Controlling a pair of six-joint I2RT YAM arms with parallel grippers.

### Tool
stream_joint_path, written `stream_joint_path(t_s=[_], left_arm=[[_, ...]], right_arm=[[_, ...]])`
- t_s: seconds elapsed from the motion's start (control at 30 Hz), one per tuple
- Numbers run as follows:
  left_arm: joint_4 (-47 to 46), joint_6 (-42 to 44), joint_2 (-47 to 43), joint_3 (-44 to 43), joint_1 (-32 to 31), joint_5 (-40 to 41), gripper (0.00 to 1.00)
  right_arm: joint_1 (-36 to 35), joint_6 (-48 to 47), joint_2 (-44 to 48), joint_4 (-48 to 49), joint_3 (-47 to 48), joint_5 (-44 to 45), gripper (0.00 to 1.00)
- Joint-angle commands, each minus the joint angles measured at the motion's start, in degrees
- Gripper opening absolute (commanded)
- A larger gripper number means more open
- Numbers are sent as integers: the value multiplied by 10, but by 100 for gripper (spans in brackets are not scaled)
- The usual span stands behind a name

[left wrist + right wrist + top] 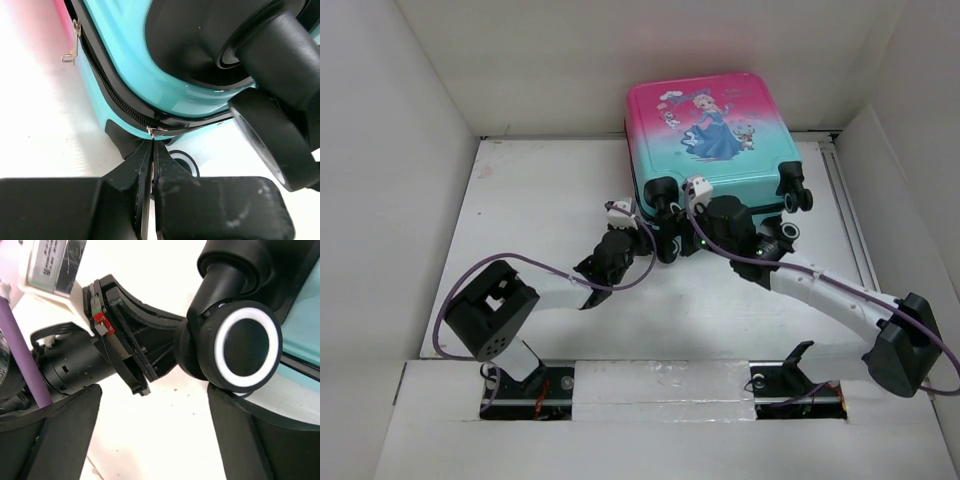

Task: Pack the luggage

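Here the left hand (152, 144) pinches a zipper pull (156, 132) on the luggage (127, 65); right hand (152, 392) gapes beside a wheel (245, 347).

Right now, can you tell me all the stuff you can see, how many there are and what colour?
luggage: one, pink fading to teal with a princess picture, lying closed at the far side of the table
wheels: four, black with white rings, on the luggage's near end
zipper pulls: two seen, silver, along the luggage's black zipper
table: one, white, under everything
walls: white, around the table
cables: two, purple, one along each arm
left gripper: one, black, shut on a zipper pull at the luggage's near edge
right gripper: one, black, open, just in front of a wheel
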State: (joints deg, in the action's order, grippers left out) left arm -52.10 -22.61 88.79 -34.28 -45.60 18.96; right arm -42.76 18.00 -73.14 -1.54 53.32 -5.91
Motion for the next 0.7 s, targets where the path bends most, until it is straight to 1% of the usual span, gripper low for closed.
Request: stream_joint_path(t_s=[0.0,0.1,0.17,0.2,0.23,0.27,0.3,0.37,0.53,0.6,0.63,0.67], left_arm=[[-32,1,-22,3,6,9,0],[-43,1,-10,8,6,4,0],[-38,1,-5,-4,6,4,0],[-38,1,-5,-4,6,4,0],[-38,1,-5,1,6,4,0],[-38,1,-10,1,6,4,0],[-38,1,-10,1,6,-1,0],[-38,8,-10,1,6,-2,0],[-47,3,-10,1,6,-8,0],[-47,3,-10,1,6,-8,0],[-47,3,-10,1,6,-8,0],[-52,3,-10,1,6,-8,0]], right_arm=[[3,-1,9,32,49,16,95],[3,5,-12,25,76,33,97],[3,5,-30,-6,109,72,98],[-5,-11,-37,-23,120,93,98],[-13,-16,-37,-57,127,118,98],[-29,-17,-37,-70,127,168,98],[-35,-17,-32,-70,120,183,98],[-35,-22,-10,-75,101,195,98],[-35,-22,1,-89,109,213,99],[-35,-27,-16,-89,129,208,99],[-35,-27,-27,-97,154,208,99],[-35,-33,-51,-103,165,214,99]])
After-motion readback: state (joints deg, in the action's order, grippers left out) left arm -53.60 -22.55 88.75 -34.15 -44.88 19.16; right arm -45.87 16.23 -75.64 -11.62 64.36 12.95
